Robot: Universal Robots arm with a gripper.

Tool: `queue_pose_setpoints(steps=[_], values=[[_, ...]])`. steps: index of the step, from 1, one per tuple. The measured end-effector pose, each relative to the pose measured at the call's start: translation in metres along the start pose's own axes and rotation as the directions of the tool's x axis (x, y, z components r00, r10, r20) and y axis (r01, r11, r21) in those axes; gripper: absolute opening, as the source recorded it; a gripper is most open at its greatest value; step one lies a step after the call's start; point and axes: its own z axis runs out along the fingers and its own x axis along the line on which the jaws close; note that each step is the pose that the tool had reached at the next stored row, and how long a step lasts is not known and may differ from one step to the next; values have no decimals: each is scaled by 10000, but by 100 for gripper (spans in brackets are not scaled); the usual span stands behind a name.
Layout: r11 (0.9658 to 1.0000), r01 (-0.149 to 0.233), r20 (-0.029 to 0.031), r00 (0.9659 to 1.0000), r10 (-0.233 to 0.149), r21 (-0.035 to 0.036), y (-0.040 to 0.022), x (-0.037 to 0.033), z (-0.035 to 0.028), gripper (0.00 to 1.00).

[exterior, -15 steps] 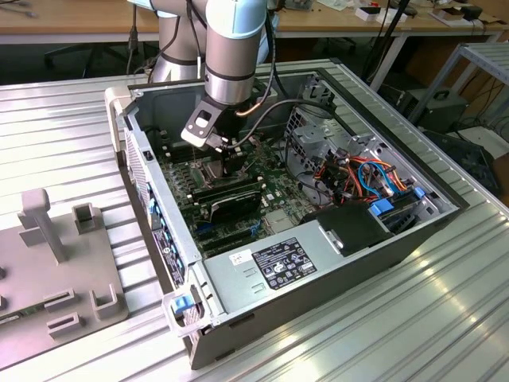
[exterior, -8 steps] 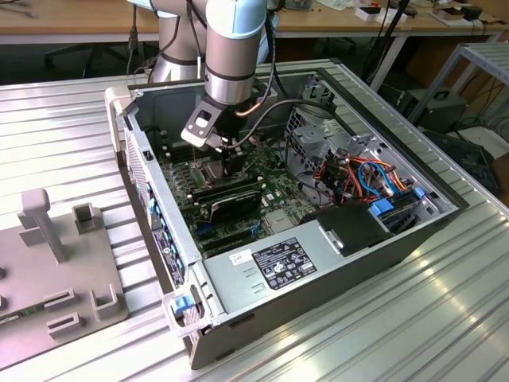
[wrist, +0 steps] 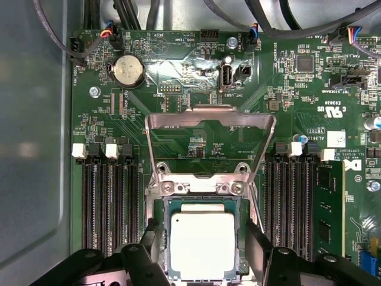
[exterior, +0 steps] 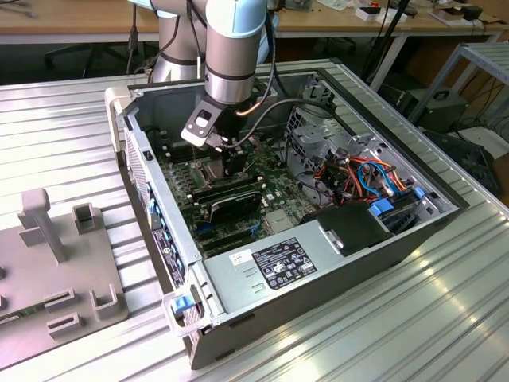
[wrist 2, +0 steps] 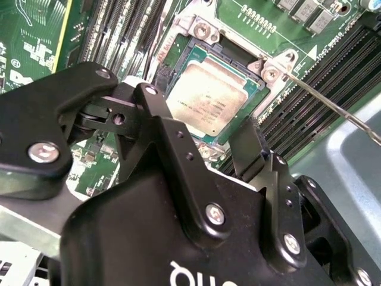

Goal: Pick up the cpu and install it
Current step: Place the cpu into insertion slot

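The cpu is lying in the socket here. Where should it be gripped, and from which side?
Probably by two opposite edges, from straight above. The cpu lies flat and low in its socket, so only its thin sides offer purchase; the hinged frame stands open, leaving the top clear. The open claw straddles it that way.

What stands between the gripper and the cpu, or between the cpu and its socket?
Nothing visible does. The cpu lies in the socket, the open gripper straddles it, and the hinged frame is swung clear.
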Motion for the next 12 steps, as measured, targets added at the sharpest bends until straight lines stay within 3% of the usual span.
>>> queue_pose_setpoints(steps=[8,12], values=[[10000,1,0,10000,-1,0,8,-3,-147,68],[10000,1,0,10000,-1,0,10,-4,-182,68]])
